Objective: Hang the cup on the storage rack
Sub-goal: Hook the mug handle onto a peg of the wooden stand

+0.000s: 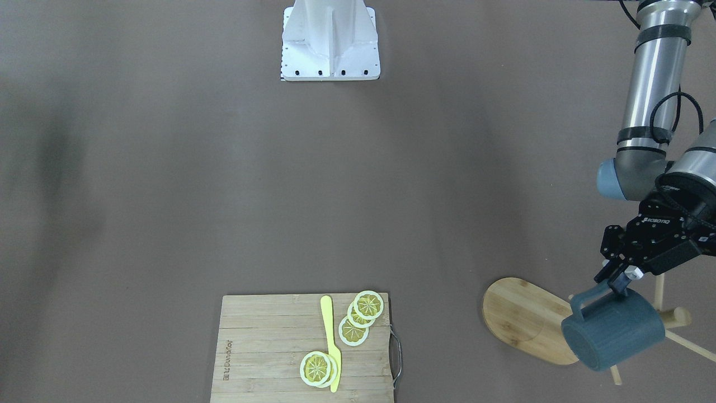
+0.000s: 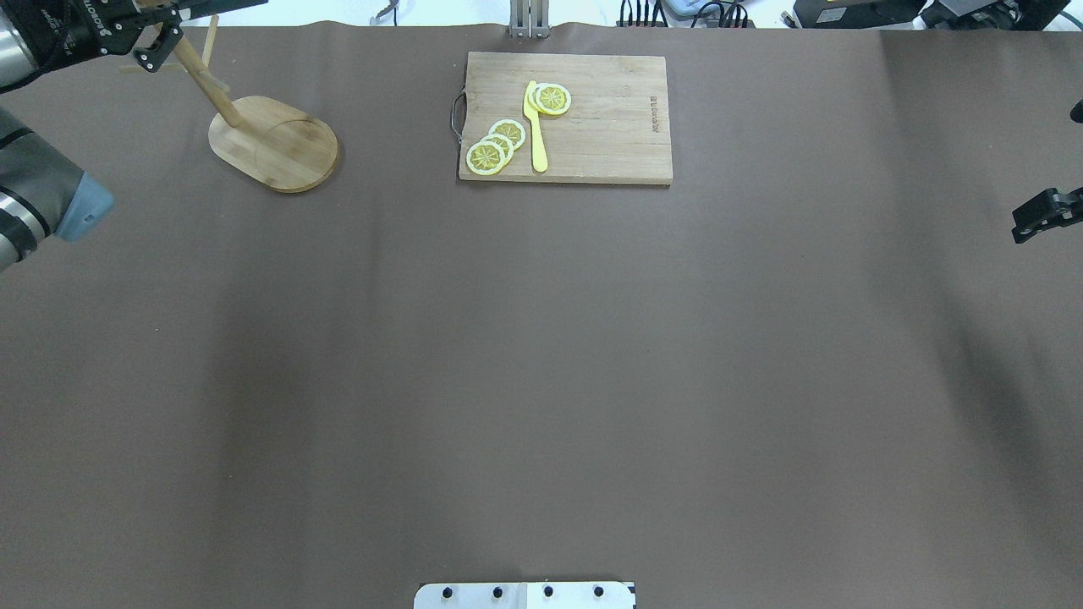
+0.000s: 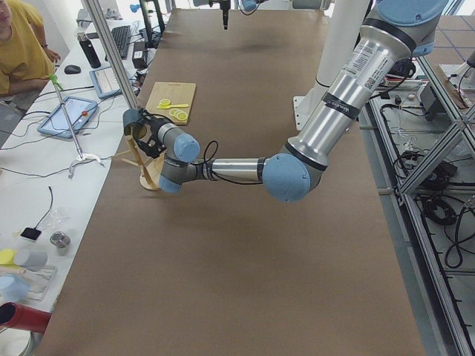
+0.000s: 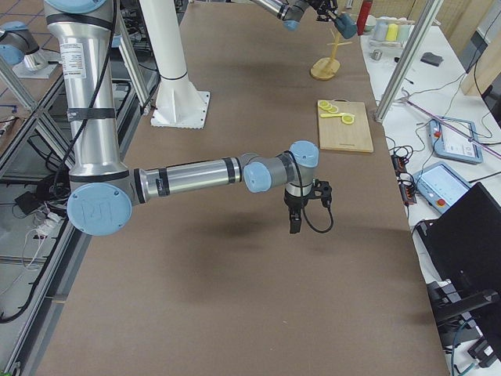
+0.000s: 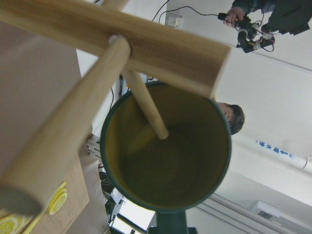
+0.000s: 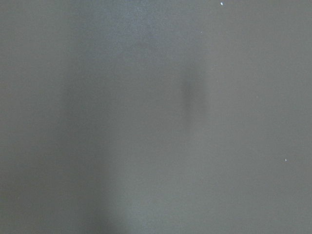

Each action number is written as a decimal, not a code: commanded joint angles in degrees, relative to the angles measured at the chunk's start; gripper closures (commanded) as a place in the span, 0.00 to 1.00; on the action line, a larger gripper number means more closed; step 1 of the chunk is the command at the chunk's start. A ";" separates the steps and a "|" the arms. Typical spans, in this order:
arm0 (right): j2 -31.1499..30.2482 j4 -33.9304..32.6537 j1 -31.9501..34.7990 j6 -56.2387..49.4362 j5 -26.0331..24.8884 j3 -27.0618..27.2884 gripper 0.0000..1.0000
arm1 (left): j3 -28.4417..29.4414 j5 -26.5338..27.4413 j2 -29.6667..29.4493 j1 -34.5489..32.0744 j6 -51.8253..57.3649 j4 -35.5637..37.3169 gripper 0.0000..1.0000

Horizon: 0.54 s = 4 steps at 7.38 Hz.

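The dark blue-grey cup [image 1: 614, 334] lies tilted on its side in the air, mouth toward the rack's post. My left gripper [image 1: 617, 281] is shut on its loop handle. The storage rack has an oval bamboo base [image 1: 523, 322], a thick post [image 1: 678, 317] and thin pegs [image 1: 693, 346]. In the left wrist view the cup's yellow-olive inside [image 5: 175, 161] faces the camera and one peg's tip [image 5: 157, 126] shows against the opening, under the post [image 5: 122, 39]. The cup is out of the overhead view; the rack [image 2: 275, 144] shows there. My right gripper [image 2: 1045, 216] hangs over bare table, jaws wide open.
A rectangular bamboo cutting board [image 1: 263, 347] with a metal handle holds lemon slices [image 1: 368, 305] and a yellow knife [image 1: 331, 341], to the rack's side. The robot's white base [image 1: 330, 42] is at the table's far edge. The right wrist view shows only brown table [image 6: 156, 117].
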 commanded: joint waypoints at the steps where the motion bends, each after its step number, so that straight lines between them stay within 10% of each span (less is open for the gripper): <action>1: 0.07 0.01 -0.05 0.00 0.00 0.21 0.00 | 1.49 -1.62 0.11 -0.05 -0.01 -0.61 1.00; 4: 0.16 0.01 -0.05 0.09 0.09 0.30 0.00 | 1.75 -1.64 0.37 -0.05 -0.10 -0.61 1.00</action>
